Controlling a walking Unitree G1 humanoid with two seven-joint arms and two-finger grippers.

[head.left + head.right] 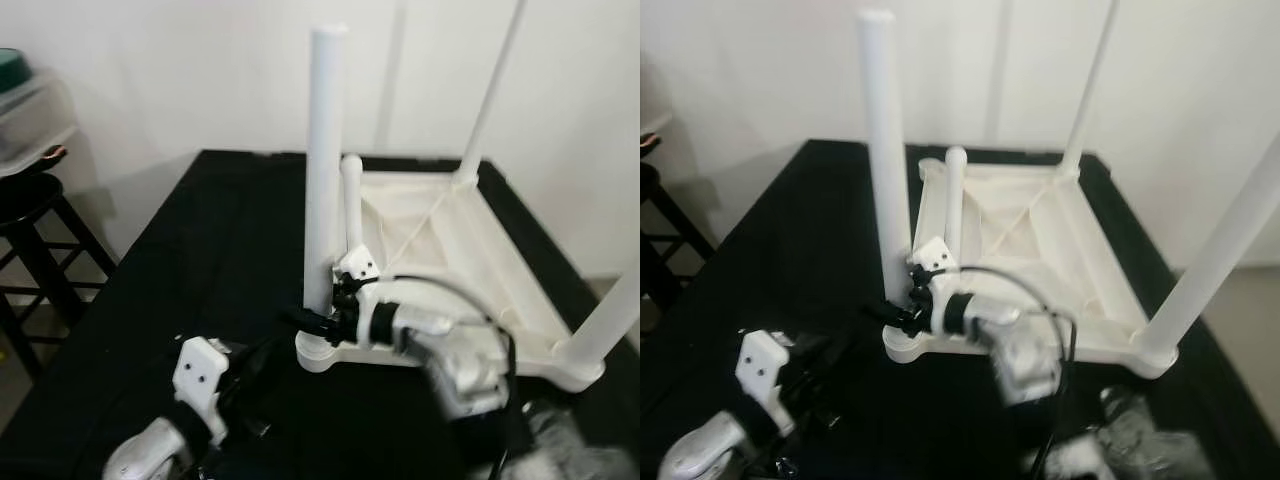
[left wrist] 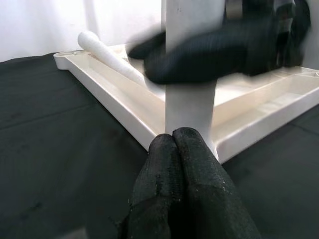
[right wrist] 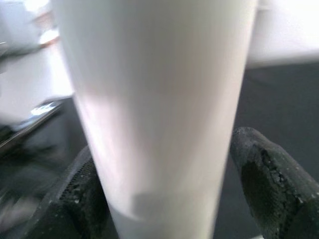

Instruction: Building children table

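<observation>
— At the near-left corner of the upturned table top (image 1: 470, 250): near leg (image 1: 324, 170) standing upright in its socket, long axis straight up.

— And around it?

— Right tool (image 1: 322, 318) clamped on that leg low down, just above the socket; in the right wrist view a finger (image 3: 271, 184) on either side of the white shaft. Reaches in from the robot's right, across the frame's near edge.

— Left tool?

— Left tool (image 2: 179, 149) pressed together, empty, tips pointing at the base of the same leg from the open side of the counter (image 1: 200, 260). Close, seemingly not touching.

— Other legs?

— Far-right leg (image 1: 492, 95) and near-right leg (image 1: 610, 320) up in their corners. Loose leg (image 1: 351, 205) lying slantwise inside the frame, just behind the clamped one, pointing toward the far-left corner.

— So what matters for the coming move?

— Probably seating or twisting the upright leg about its vertical axis. Right tool already on it, so nearer; left one free, well placed to brace the corner or fetch the loose leg.

— Beyond that?

— Black stool (image 1: 35, 230) off the counter's left edge.
</observation>
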